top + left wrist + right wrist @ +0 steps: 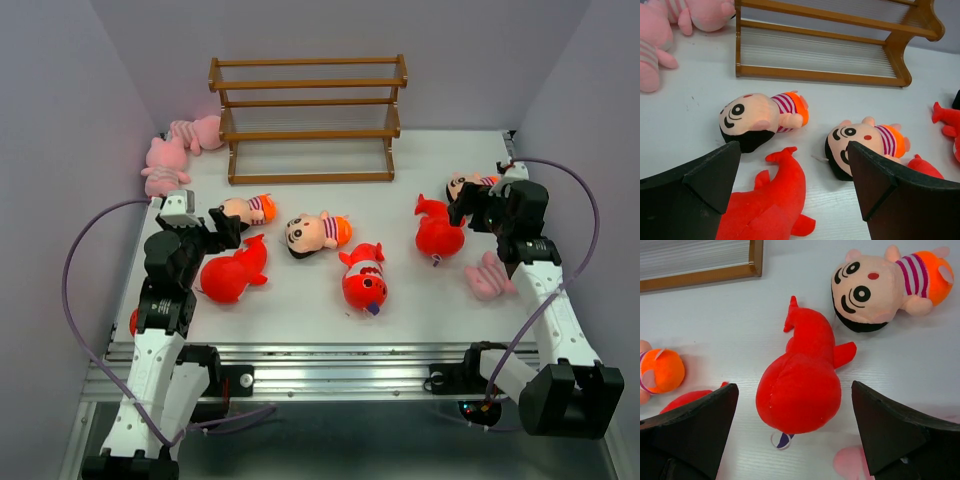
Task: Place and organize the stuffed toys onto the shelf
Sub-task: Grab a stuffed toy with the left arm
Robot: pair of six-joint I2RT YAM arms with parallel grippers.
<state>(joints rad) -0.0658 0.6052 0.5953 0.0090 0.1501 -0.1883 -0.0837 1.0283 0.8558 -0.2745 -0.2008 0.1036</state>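
Stuffed red plush fish centred betw. right gripper wide-open jaws; drop straight, pinch fat body. Left gripper also wide.

- No words, brand names, numbers or signs can be read in any of the three views.
- A small white and purple tag pokes out from under the red fish lying toward the right edge of the surface. Any print on the tag is too small to make out.
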